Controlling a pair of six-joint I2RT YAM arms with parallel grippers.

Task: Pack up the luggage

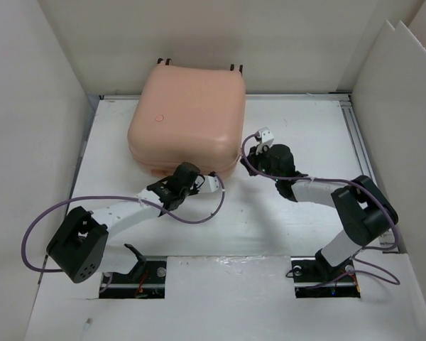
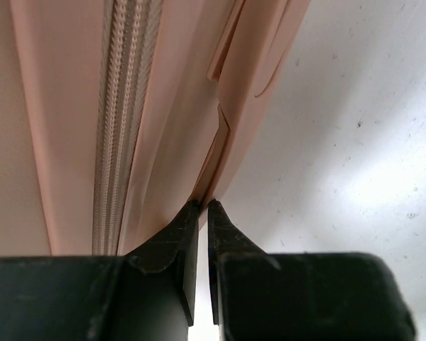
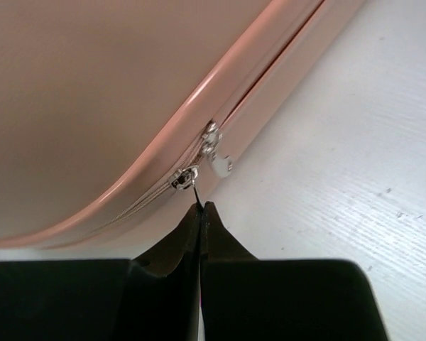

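The closed luggage (image 1: 188, 114) is lying flat at the far side of the table (image 1: 305, 135), left of centre. The right gripper (image 3: 201, 208) is clenching the zipper pull (image 3: 188, 175) at its near right corner. The left gripper (image 2: 202, 207) is pressing nearly closed jaws against the near seam; whether they are nipping anything, I cannot tell.

You're working in a robot test cell, the kind set up in a lab. The white table (image 1: 305, 135) is boxed in by plain white boards: a left board (image 1: 21, 142), a back board (image 1: 284, 42) and overlapping right boards (image 1: 397, 121). The left arm (image 1: 121, 213) and right arm (image 1: 319, 190) rise from slots cut in the front board (image 1: 227, 298), and purple cables (image 1: 26, 245) loop loose.
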